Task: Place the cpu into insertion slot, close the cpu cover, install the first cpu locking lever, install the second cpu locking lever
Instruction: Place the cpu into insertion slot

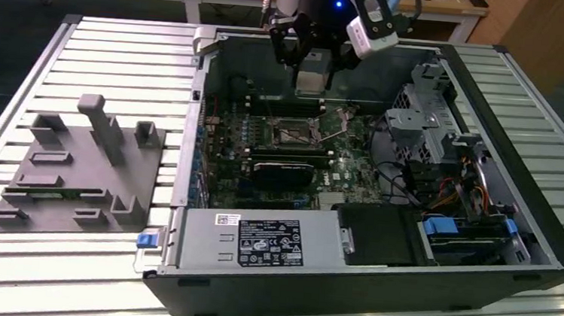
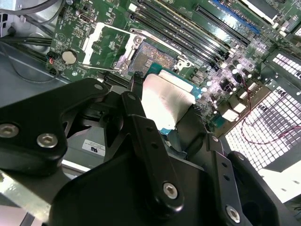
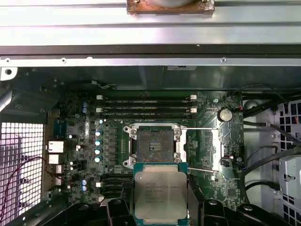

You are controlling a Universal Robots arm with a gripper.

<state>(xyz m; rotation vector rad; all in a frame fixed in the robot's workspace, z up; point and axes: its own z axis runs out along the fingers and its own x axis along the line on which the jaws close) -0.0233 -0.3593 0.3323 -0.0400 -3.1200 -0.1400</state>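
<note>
Jaws apparently around cpu [image 3: 160, 195]; slatted table [image 1: 119, 54]

The cpu [image 3: 160, 194] has a dull grey metal top; the table [image 1: 119, 47] is slatted, shiny bare metal.

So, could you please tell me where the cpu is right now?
In the first wrist view the cpu sits clamped in the pincer, held above the motherboard right beside the open, empty insertion slot.
</note>
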